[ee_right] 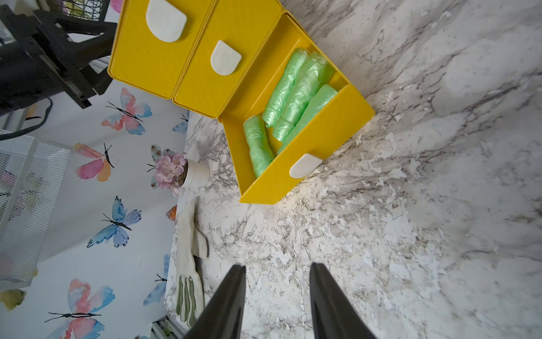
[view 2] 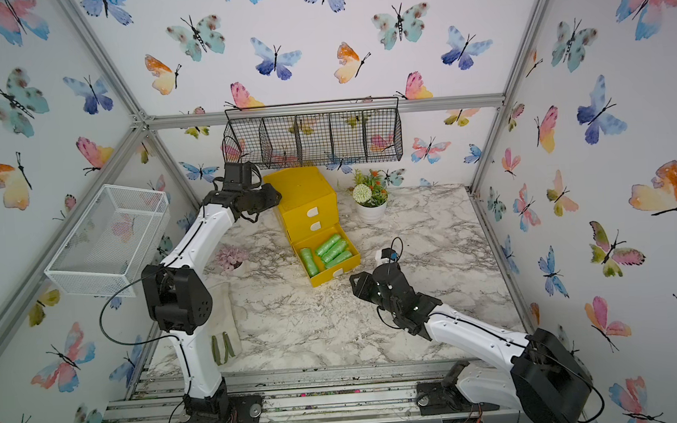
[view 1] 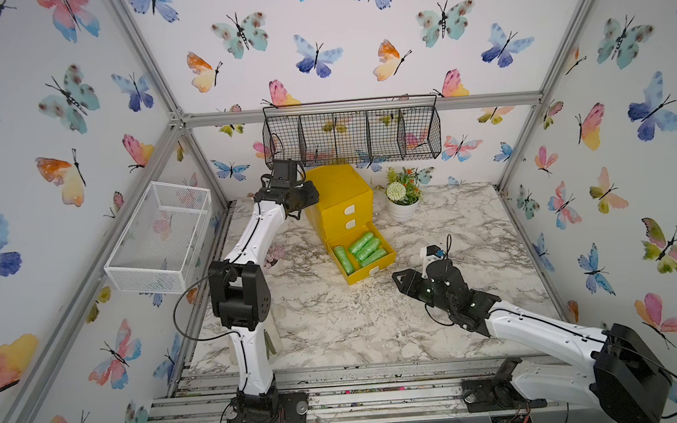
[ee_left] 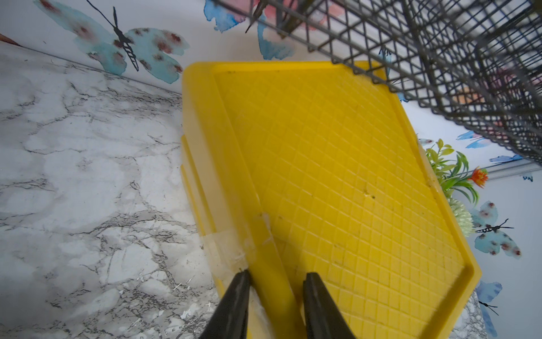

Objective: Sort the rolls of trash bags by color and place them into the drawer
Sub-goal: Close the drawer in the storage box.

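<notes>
Right wrist view shows the right gripper (ee_right: pixel 277 268) parted and empty above the marble table (ee_right: pixel 410 205), four green rolls (ee_right: pixel 296 99) lying in the pulled-out bottom drawer (ee_right: pixel 325 129) of the yellow drawer chest (ee_right: pixel 164 67), while the left gripper (ee_left: pixel 277 276) straddles the chest's top rim, grip unclear

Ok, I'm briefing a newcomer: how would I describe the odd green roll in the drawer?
On the marble table stands a yellow chest with its bottom drawer pulled open. Four green rolls lie inside. Yours is the lone roll, angled away from the three bundled together.
</notes>
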Robot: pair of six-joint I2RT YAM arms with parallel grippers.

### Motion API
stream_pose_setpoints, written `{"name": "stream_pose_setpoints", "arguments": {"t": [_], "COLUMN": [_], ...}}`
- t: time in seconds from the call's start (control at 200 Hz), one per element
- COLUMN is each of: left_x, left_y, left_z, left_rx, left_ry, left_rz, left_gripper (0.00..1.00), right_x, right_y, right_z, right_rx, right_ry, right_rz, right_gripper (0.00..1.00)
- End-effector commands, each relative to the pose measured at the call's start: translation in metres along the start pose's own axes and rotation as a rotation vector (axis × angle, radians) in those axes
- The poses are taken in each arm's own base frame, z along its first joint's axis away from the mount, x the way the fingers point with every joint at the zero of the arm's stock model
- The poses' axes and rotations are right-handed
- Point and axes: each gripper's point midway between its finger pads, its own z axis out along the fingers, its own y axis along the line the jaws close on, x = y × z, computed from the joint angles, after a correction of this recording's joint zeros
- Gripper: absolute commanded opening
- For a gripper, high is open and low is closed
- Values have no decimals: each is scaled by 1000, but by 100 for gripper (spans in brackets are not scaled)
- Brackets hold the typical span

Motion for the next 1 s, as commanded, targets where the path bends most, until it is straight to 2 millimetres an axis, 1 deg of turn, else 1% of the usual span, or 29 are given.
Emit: {"name": "stream_pose_setpoints", "arguments": {"t": [0.0, 0.16, 0.29, 0.566, 0.721, 0.891, 0.996], "left_x": [31, 38, 43, 47, 49, 50, 50], "left_y": [1, 4, 4, 4, 2, 1, 0], "left_z": [3, 6, 7, 8, 8, 8, 8], "left_rx": [14, 12, 16, 28, 39, 44, 48], "left_ry": [112, 132, 145, 160, 170, 175, 176], "left_rz": [6, 0, -2, -10, -16, -20, -22], "left_gripper": [26, 24, 21, 21, 21, 21, 21], "right_x": [-1, 12, 22, 27, 35, 46, 48], "right_y": [6, 4, -5, -18, -24, -27, -26], "right_z": [10, 32, 47, 70, 87, 107, 119], "right_rx": [-42, -47, -40, -5, 7, -2, -24], "right_ry": [-23, 33, 57, 50, 72, 108, 111], "right_rz": [83, 116, 157, 176, 189, 221, 242], "right_gripper": [41, 40, 39, 39, 39, 38, 37]}}
